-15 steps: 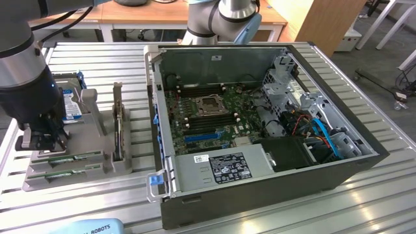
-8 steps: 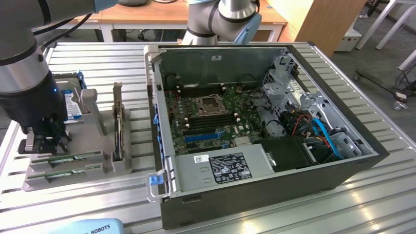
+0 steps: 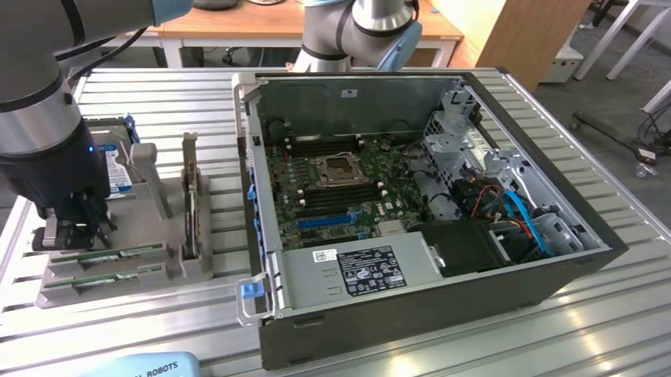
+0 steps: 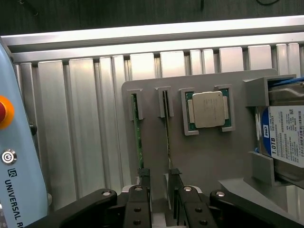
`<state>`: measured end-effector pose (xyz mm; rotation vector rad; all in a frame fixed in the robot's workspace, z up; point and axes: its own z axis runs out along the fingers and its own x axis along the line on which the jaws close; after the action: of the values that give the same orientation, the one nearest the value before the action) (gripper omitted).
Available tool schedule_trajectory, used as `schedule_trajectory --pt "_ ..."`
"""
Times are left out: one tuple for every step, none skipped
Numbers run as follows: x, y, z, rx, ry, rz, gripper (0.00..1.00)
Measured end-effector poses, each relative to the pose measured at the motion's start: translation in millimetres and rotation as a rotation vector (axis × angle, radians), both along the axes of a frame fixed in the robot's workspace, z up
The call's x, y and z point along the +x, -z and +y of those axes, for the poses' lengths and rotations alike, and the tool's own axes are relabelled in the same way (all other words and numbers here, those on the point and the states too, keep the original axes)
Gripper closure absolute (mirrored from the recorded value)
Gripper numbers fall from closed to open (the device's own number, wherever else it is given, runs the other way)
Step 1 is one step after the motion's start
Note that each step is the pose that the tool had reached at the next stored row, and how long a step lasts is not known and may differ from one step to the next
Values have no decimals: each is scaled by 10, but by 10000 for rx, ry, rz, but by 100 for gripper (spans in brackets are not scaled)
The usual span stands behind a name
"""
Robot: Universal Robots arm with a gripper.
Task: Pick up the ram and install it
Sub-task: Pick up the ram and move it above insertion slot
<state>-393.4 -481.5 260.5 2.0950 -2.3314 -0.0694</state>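
1. Gripper [image 4: 159, 175] hangs low over the grey slotted plastic holder [image 4: 204, 156], jaws apart, clamped on nothing
2. You find the ram, a long thin green circuit-board stick [image 4: 167, 128], standing on edge in its slot beside a twin stick [image 4: 137, 128], so the jaws can straddle it
3. The open black computer case [image 3: 419, 318] lies near the holder, its green motherboard [image 3: 294, 188] facing up for reach
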Motion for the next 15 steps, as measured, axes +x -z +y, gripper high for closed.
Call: schedule_trajectory --pt "0 1 -1 1 2 -1 71" --pt "0 3 -7 4 1 -4 71" --pt "0 2 -18 2 0 -2 71" --pt "0 1 -31 1 0 -1 71" --pt "0 2 -47 2 0 -2 71" --pt "0 1 -64 2 0 -2 71" --pt "0 1 -80 2 0 -2 71" --pt "0 1 -95 1 0 -1 71" --pt "0 1 -104 1 0 -1 71" --pt "0 1 -107 1 0 0 71" --pt "0 1 -107 2 1 -1 71" --pt "0 1 -107 1 1 -1 71" --pt "0 1 -107 1 1 -1 71" --pt "0 1 -107 2 1 -2 71" --pt "0 7 -108 3 1 -3 71"
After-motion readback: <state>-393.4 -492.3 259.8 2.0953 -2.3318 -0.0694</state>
